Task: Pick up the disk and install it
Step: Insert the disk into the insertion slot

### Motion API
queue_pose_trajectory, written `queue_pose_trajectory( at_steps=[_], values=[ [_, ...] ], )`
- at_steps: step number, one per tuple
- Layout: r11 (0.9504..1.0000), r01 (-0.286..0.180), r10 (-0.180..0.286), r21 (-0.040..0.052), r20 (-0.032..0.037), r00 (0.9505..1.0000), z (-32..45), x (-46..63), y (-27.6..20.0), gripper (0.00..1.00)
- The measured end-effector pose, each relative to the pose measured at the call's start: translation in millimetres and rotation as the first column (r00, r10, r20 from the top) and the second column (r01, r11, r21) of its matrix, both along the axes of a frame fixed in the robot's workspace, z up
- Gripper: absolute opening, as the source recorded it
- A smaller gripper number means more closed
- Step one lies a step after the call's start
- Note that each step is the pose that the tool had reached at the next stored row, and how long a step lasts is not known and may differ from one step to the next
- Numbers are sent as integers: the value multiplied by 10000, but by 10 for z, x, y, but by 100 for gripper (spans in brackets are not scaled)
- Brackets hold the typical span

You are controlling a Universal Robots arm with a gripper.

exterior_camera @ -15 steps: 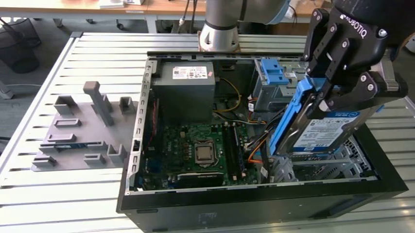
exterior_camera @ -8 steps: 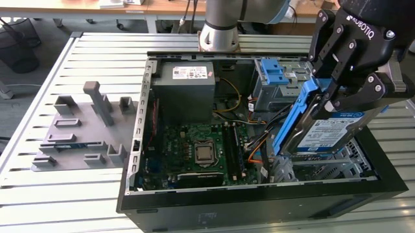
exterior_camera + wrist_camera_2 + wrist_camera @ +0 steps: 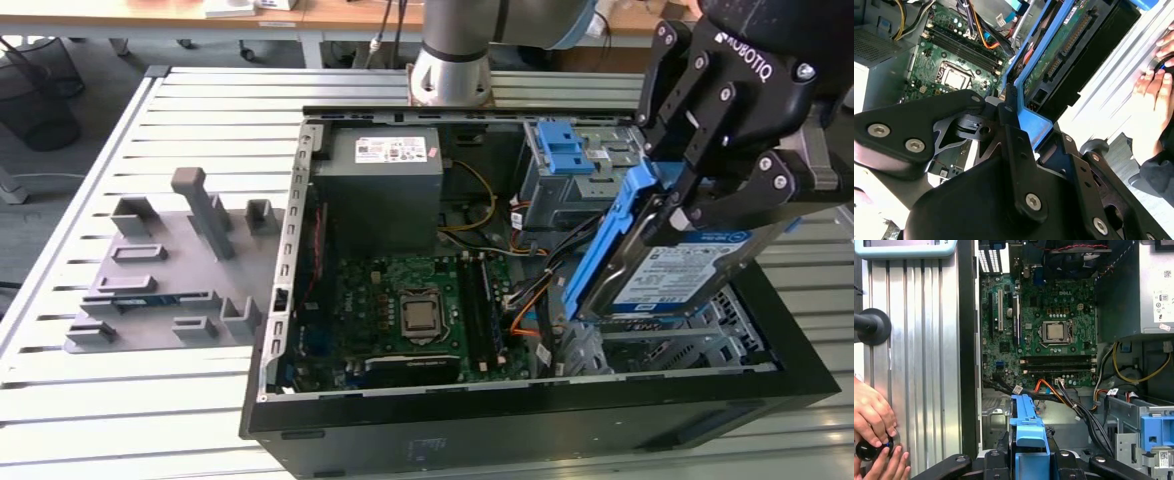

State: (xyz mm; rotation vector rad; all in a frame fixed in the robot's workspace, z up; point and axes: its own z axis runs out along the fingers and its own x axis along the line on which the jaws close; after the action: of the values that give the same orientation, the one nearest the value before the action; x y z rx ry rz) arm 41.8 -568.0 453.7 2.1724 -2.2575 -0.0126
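Observation:
The disk [image 3: 683,272] is a silver drive with a white-and-blue label in a blue plastic carrier frame. It hangs tilted on edge over the open computer case [image 3: 534,415], at the exterior view's right, above the lower drive bay. My gripper [image 3: 705,208] is shut on its upper end. In the second wrist view the disk's green circuit-board underside [image 3: 1055,44] shows beyond the black fingers [image 3: 1010,116]. In the first wrist view the blue carrier frame [image 3: 1028,432] sits between my gripper's [image 3: 1029,460] jaws.
Inside the case are a grey power-supply box [image 3: 396,190], a motherboard [image 3: 411,300], loose cables [image 3: 523,300] and a grey metal cage with a blue latch [image 3: 577,165]. A grey fixture plate [image 3: 160,270] lies on the slatted table. A person's hands [image 3: 874,427] rest beside the case.

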Motion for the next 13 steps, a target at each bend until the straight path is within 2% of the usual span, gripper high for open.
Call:
queue_pose_trajectory(
  at_steps=[13],
  values=[
    [9998, -207, 207, -8, -1, 9998, -54, 147, -2, 36]
  ],
)
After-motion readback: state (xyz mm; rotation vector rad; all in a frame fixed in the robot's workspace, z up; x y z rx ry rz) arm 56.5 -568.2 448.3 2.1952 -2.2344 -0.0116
